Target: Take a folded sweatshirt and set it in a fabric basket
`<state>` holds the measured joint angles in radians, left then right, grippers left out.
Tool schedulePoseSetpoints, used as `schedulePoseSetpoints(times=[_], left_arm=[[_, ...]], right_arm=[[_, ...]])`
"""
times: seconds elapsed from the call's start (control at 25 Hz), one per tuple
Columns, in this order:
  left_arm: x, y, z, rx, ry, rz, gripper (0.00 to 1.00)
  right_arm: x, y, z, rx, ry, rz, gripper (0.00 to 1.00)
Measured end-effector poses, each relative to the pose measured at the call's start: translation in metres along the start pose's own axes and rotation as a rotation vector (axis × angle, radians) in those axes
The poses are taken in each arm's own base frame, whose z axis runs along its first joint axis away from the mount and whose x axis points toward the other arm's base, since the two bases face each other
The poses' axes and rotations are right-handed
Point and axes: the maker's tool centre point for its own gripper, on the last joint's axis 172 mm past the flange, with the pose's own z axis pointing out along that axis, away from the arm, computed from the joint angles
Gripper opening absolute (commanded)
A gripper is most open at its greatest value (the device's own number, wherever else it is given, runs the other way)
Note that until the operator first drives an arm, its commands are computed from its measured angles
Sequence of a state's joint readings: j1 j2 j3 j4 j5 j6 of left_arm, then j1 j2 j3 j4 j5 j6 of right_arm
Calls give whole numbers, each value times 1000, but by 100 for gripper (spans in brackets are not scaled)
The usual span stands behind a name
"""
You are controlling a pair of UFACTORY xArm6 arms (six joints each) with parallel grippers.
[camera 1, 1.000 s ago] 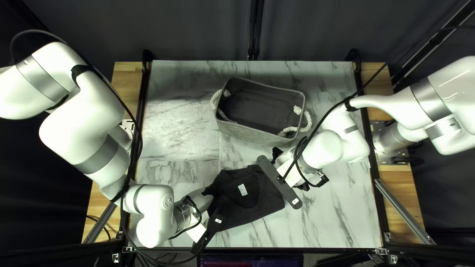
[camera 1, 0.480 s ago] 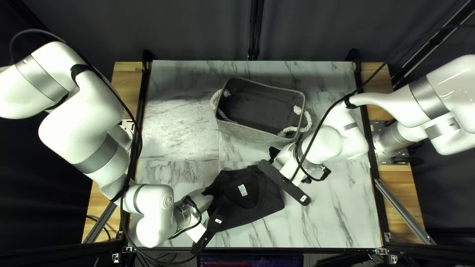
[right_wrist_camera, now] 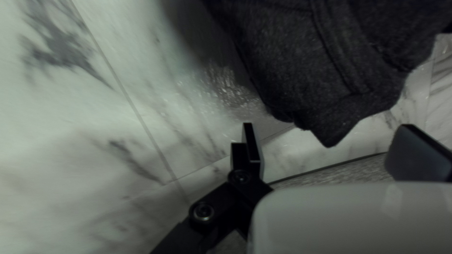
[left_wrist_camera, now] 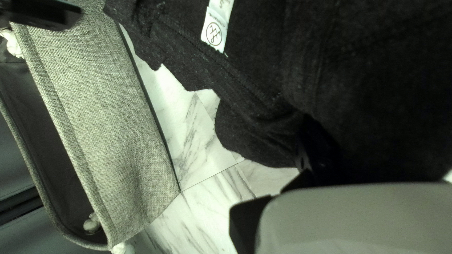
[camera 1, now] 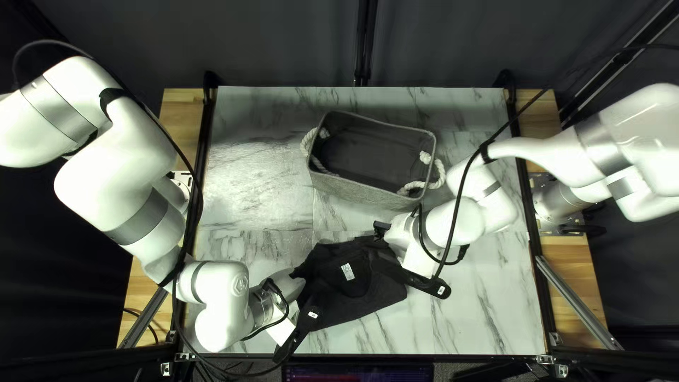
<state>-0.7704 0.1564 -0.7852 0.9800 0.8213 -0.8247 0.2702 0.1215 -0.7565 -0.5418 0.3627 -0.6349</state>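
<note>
Right wrist view: right gripper [right_wrist_camera: 328, 128] is open, I'd pinch that floppy-looking sweatshirt [right_wrist_camera: 310, 61] by its far right corner, can't tell left gripper's [left_wrist_camera: 310, 154] state.

"What lies before the basket [camera 1: 357, 189]?"
"The sweatshirt [camera 1: 329, 311], with me, on the same table [camera 1: 258, 180]. Past the near edge, a screen [camera 1: 357, 373]."
"Behind the basket?"
"A curtain [camera 1: 283, 42], beyond the table."
"And its sides?"
"A handle [camera 1: 308, 141] at its left end, another at its right. Farther out, my left arm [camera 1: 113, 180] to its left, my right arm [camera 1: 633, 141] to its right."
</note>
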Motion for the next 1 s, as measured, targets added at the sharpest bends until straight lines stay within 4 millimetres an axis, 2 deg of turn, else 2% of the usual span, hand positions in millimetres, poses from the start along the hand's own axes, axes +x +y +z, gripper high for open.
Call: schedulePoseSetpoints(times=[0.24,0.52,0.8,0.84,0.88,1.0], left_arm=[[-1,0,-1,0,1,0,0],[-2,1,-1,2,1,-1,0],[-1,1,-1,2,0,0,0],[-1,1,-1,2,1,0,0],[-1,1,-1,2,1,0,0],[-1,1,-1,3,1,1,0]], right_arm=[[1,5,19,-39,23,-73,100],[7,8,24,-39,40,-107,100],[15,11,37,-6,41,-109,98],[16,10,38,-2,40,-108,11],[15,9,38,0,40,-107,0],[15,8,37,3,41,-105,0]])
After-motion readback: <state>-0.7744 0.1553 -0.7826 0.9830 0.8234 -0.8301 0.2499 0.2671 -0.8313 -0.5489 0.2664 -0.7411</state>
